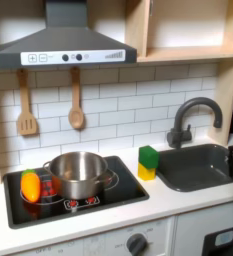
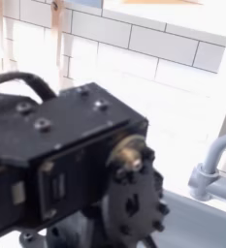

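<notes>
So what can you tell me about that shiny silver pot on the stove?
The shiny silver metal pot is round, with a handle sticking out each side and no lid, so its top is open. It stands upright on the black stovetop, over a burner ring. An orange, carrot-like toy lies just to the first exterior view's left of it, close beside the handle. Nothing grips it.

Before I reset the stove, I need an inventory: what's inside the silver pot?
In the first exterior view, the silver pot shows just bare metal inner wall; its rim hides the bottom, so anything lying low there cannot be seen.
</notes>
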### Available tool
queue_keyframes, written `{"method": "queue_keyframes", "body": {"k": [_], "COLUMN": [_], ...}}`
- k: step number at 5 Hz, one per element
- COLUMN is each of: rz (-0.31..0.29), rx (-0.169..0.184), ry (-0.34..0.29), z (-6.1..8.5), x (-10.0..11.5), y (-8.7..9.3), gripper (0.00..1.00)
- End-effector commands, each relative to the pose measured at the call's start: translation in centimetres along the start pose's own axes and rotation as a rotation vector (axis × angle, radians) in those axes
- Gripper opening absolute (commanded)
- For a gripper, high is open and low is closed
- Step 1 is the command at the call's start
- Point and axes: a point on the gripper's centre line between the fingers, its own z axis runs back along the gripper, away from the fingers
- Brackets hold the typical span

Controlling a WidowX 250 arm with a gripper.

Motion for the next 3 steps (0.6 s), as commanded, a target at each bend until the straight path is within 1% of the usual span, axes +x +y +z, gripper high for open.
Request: {"method": "queue_keyframes", "body": {"k": [1, 3], "rz": [-0.026, -0.044], "rx": [-0.008, -0.015], "ry": [0.001, -0.001], "z": [0.1, 0.1], "x": [-0.2, -0.3], "y": [-1.0, -2.1], "gripper": [1.0, 1.0]}}
